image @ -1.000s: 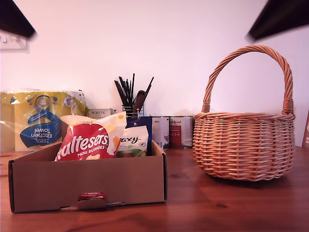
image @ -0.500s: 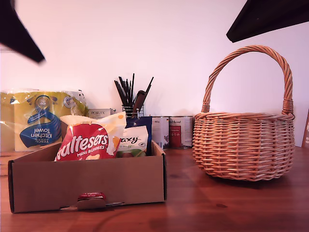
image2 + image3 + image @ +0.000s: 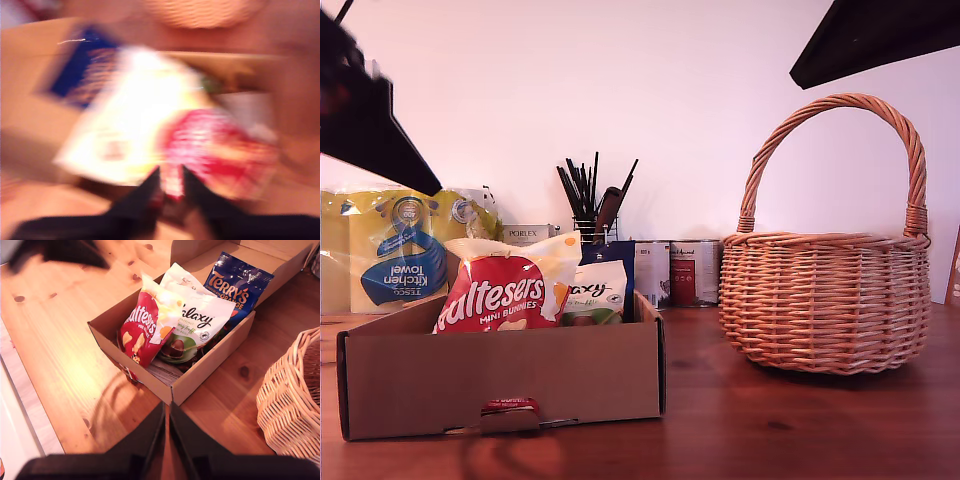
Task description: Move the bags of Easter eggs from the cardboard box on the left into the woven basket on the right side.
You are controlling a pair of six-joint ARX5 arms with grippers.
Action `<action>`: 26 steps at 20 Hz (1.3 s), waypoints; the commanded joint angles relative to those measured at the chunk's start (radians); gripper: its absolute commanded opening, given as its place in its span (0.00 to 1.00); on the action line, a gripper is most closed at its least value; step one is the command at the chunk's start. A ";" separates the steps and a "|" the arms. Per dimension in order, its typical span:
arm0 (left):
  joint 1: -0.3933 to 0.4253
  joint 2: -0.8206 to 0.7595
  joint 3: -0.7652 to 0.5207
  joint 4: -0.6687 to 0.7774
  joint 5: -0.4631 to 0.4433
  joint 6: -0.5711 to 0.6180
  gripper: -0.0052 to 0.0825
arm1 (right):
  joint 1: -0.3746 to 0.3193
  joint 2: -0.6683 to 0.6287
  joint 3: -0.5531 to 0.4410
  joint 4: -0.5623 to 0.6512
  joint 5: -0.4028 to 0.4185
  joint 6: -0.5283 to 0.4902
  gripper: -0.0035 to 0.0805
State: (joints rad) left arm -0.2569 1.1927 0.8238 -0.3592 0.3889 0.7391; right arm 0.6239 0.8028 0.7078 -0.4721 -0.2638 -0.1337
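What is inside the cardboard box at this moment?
The cardboard box holds a red Maltesers bag, a white Galaxy bag and a blue Terry's bag. The box floor under them is covered, so anything lying there is hidden.

Warm, pinkish light throughout; one wrist picture badly smeared.

The exterior view is sharp and evenly lit, with a soft shadow under the woven basket (image 3: 826,298); the dark arm (image 3: 365,120) at its left edge is blurred; the first wrist view is heavily motion-blurred and washed out; the second wrist view is crisp, with glare on the wooden table (image 3: 60,355) and glossy Galaxy bag (image 3: 197,322).
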 commanded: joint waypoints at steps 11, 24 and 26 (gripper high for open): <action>0.057 0.295 -0.004 0.151 0.114 0.002 0.60 | 0.005 0.039 0.007 0.010 -0.004 -0.024 0.03; -0.056 0.345 -0.004 -0.002 0.269 -0.111 0.60 | 0.005 0.066 0.007 0.011 -0.004 -0.032 0.03; -0.072 0.367 -0.004 -0.004 0.266 -0.111 0.60 | 0.005 0.066 0.007 0.011 -0.005 -0.032 0.03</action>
State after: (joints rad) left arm -0.3214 1.5177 0.8249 -0.3553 0.6476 0.6334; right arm 0.6239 0.8677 0.7078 -0.4675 -0.2638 -0.1589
